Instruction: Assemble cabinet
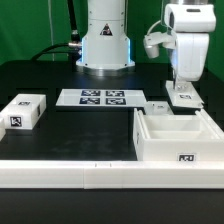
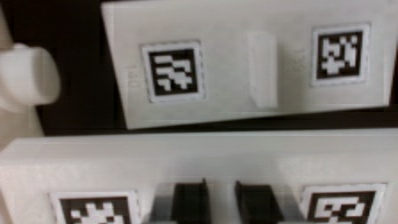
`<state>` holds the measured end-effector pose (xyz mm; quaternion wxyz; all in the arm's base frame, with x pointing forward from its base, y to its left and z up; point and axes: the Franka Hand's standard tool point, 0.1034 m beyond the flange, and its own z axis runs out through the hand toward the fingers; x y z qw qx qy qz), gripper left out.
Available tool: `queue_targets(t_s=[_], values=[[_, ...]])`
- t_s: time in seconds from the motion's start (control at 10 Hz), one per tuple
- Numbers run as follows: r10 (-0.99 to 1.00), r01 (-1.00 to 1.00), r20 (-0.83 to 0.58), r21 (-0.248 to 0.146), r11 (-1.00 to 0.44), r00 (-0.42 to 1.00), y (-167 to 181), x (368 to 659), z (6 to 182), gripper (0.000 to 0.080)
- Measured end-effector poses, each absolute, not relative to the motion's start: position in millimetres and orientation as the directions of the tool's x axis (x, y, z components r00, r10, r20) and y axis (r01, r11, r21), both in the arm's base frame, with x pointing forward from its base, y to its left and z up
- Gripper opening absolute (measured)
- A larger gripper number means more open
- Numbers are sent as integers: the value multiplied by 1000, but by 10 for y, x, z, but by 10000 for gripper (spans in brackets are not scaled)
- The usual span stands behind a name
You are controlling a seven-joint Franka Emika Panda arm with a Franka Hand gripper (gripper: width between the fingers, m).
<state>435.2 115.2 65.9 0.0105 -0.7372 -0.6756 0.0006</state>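
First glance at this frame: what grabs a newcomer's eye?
The white gripper hangs low over a small tagged part at the exterior view's right. Nearer the camera sits the cabinet, an open white box; the marker board lies mid-table and a small white block at the exterior view's left.

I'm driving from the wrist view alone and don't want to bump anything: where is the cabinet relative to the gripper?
Observer: In the exterior view the cabinet sits just nearer the camera than the gripper, open side up.
Operator: Anything farther off?
Observer: A small white tagged block sits alone at the exterior view's left, past the marker board.
Operator: And up front?
Observer: A long white rail runs across, nearest the camera.
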Motion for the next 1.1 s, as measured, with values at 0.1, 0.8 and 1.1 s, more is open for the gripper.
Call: queue_targets(t_s=[0.1,0.8,1.1], values=[[995,995,14,-23,-100,100,1176,4332,630,70],[993,993,22,-10,-119,119,1085,4502,638,70],[992,993,23,-9,-121,121,1084,4506,640,70]])
